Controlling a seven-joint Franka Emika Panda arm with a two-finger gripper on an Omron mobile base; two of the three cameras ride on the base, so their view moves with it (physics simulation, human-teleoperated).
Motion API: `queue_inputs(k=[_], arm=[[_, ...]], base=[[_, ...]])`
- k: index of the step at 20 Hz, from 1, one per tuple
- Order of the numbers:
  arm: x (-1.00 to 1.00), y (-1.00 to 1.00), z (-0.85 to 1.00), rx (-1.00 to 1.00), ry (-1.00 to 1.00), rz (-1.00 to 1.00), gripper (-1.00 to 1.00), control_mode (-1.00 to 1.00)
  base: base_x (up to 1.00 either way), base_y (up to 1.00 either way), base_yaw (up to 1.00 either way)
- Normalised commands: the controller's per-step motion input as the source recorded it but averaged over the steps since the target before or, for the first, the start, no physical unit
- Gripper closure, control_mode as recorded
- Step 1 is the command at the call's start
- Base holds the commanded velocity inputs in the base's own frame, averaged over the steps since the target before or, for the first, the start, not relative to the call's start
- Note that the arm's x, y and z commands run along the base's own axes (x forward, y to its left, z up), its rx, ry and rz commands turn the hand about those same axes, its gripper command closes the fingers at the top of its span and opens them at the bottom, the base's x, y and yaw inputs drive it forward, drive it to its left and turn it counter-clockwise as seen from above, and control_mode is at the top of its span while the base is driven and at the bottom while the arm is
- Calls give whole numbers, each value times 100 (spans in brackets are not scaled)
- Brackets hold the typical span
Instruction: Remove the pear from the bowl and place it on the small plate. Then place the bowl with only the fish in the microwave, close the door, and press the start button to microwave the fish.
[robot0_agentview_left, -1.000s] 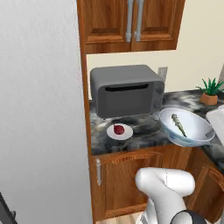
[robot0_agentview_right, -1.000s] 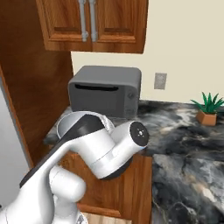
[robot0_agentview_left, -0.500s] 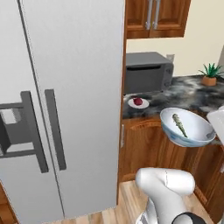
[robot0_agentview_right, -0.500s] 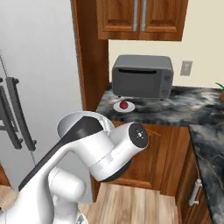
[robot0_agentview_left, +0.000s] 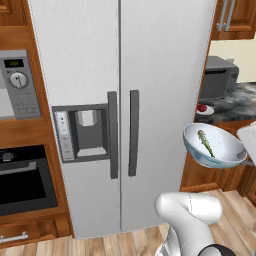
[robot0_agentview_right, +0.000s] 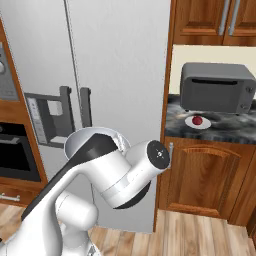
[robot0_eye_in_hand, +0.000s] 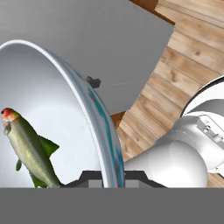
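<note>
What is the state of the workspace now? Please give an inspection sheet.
Surface: dark marbled counter at right.
Job's things: pear on small plate; fish in bowl, held in the air; microwave panel at far left.
Clutter: grey boxy appliance behind the plate.
Grippers: gripper shut on the bowl's rim.
Cables: nothing seen.
Surroundings: fridge, black oven, wood floor.

Fish in bowl — pear on small plate.

grey two-door fridge with dispenser, black oven left of fridge, dark grey toaster oven on marble counter right of fridge
</note>
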Motion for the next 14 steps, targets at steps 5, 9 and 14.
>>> queue_inputs(k=[5, 9, 14], arm=[[0, 0, 0, 0, 0, 0, 100, 100], [0, 0, 0, 0, 0, 0, 100, 100], [0, 0, 0, 0, 0, 0, 100, 100]], base=[[-15, 100, 5], [-2, 100, 1], [4, 100, 0]])
